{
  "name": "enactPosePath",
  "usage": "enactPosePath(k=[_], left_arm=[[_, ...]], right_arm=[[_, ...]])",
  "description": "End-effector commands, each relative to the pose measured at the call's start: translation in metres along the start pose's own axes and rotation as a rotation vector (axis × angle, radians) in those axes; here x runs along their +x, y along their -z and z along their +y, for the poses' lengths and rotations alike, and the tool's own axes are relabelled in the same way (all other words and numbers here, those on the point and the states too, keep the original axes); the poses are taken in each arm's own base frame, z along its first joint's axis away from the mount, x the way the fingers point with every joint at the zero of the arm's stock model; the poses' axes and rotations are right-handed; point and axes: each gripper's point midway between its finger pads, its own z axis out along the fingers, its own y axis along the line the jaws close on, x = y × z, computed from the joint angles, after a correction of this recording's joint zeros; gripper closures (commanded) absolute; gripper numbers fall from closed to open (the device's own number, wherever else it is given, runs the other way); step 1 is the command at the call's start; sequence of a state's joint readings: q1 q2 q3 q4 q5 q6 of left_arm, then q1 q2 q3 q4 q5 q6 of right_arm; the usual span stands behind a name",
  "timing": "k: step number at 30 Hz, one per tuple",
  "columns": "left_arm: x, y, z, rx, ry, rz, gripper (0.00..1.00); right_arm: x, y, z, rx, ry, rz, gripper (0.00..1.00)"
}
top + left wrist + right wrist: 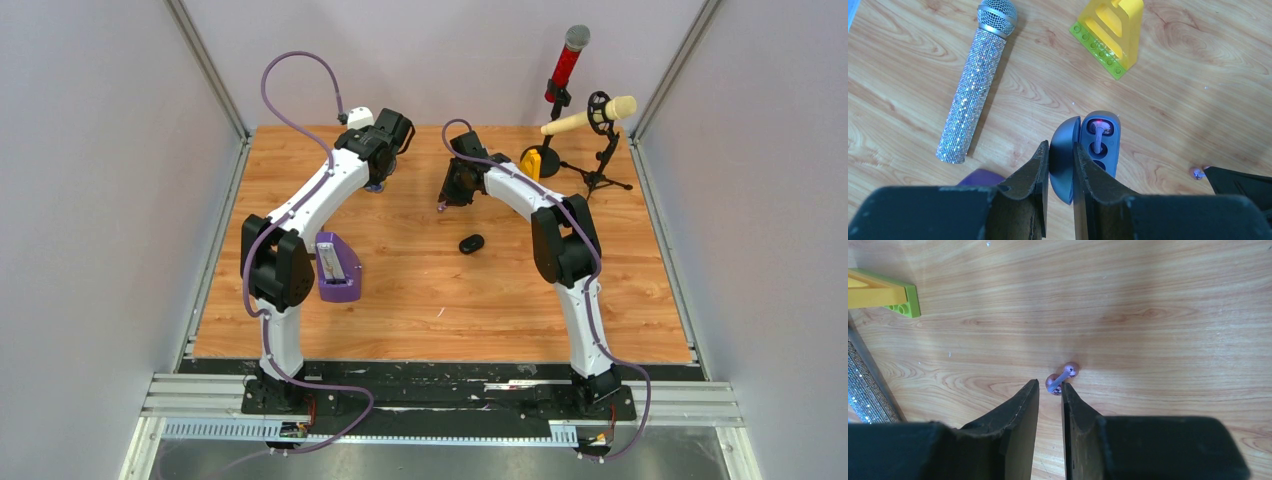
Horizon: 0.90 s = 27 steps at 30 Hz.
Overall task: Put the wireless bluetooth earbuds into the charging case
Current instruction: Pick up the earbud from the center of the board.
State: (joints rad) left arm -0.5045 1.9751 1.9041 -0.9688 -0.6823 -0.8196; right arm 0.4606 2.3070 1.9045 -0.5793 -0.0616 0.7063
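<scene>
— Two purple ones? Where?
— One earbud (1099,127) sits inside the smooth, round blue charging case (1110,145); the left gripper (1059,147) pinches its open lid. The other earbud (1062,376) is at the right gripper's (1049,385) almost-closed tips. Held? Can't tell.
— One glittery microphone (973,85), too.

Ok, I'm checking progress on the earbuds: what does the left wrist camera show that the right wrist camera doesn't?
Only the left wrist: the open charging case, its lid pinched by the left gripper, with a seated purple earbud inside. Both wrists: the right gripper with its tips at a loose purple earbud, grip unclear. Also in both: the glitter microphone, the yellow block and the wooden table.
</scene>
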Motion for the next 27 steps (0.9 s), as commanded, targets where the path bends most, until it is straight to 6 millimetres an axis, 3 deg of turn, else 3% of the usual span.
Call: enactPosePath(k=[1, 19, 27], left_arm=[[-0.023, 0.021, 0.003, 0.022, 0.051, -0.061, 1.0], [-0.023, 0.021, 0.002, 0.023, 0.052, -0.06, 1.0], [-0.023, 0.02, 0.002, 0.022, 0.05, -0.059, 1.0]], right_arm=[[0.0, -0.004, 0.004, -0.011, -0.012, -0.001, 0.76], [0.009, -0.01, -0.008, 0.006, -0.022, 0.028, 0.73], [0.002, -0.007, -0.001, -0.013, -0.014, 0.015, 0.81]])
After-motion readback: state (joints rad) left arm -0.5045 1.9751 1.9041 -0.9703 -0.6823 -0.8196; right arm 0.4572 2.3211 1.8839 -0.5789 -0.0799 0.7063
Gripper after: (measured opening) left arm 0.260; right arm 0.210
